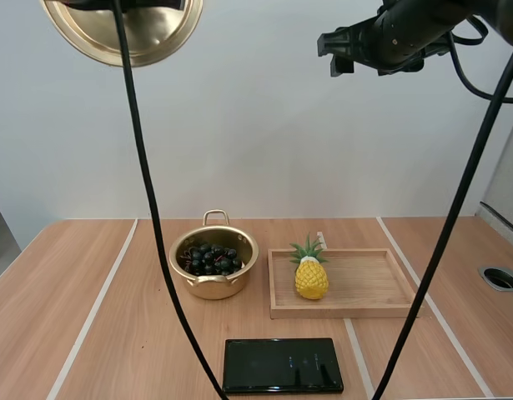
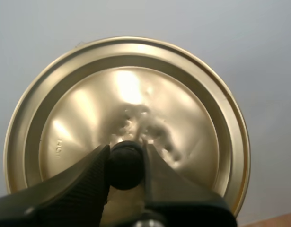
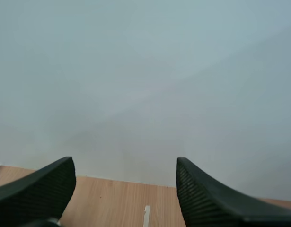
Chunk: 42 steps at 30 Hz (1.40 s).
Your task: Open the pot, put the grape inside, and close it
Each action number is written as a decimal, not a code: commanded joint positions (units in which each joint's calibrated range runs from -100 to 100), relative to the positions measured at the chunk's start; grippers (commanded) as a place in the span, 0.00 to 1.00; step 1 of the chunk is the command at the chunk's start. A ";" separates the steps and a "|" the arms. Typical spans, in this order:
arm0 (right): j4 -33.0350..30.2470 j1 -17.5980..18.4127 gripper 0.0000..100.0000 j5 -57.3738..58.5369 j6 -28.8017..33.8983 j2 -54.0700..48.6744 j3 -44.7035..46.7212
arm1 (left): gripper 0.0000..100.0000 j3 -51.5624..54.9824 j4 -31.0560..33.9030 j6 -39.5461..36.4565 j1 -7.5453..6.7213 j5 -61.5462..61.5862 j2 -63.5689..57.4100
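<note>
Your left gripper (image 2: 126, 158) pinches the lid (image 2: 136, 90) by its black knob (image 2: 125, 170), a sound hold for seemingly thin, light, slippery metal; your right gripper (image 3: 122, 187) hangs spread.

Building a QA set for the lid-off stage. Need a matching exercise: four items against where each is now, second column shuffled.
Items
1. lid
2. grapes
3. pineapple
4. black pack

Places
A. standing on the wooden tray
B. inside the pot
C. held up high in the left gripper
D. lying flat on the table, in front of the pot and tray

Pairs: 1-C, 2-B, 3-A, 4-D
</note>
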 commanded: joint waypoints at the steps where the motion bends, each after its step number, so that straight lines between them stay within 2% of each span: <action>1: 0.13 -0.21 1.00 2.87 0.74 -2.48 -0.47 | 0.00 0.78 -0.01 -0.94 0.03 1.72 3.27; 8: -0.09 -0.21 1.00 6.76 0.97 -6.75 -0.47 | 0.00 4.75 -2.83 0.00 0.03 7.26 11.96; 16: -0.48 -0.21 1.00 9.97 0.97 -10.12 -0.47 | 0.00 5.75 -8.83 5.57 0.03 17.76 18.48; 28: -1.65 -0.21 1.00 13.01 0.97 -10.38 -0.47 | 0.00 5.75 -10.12 7.76 0.03 35.80 25.92; 39: -2.14 -0.21 1.00 15.37 0.97 -10.38 -0.47 | 0.00 5.75 -12.98 8.36 0.03 40.07 33.88; 42: -2.14 -0.21 1.00 15.54 0.97 -10.38 -0.47 | 0.00 5.75 -12.98 8.47 -0.40 39.68 35.85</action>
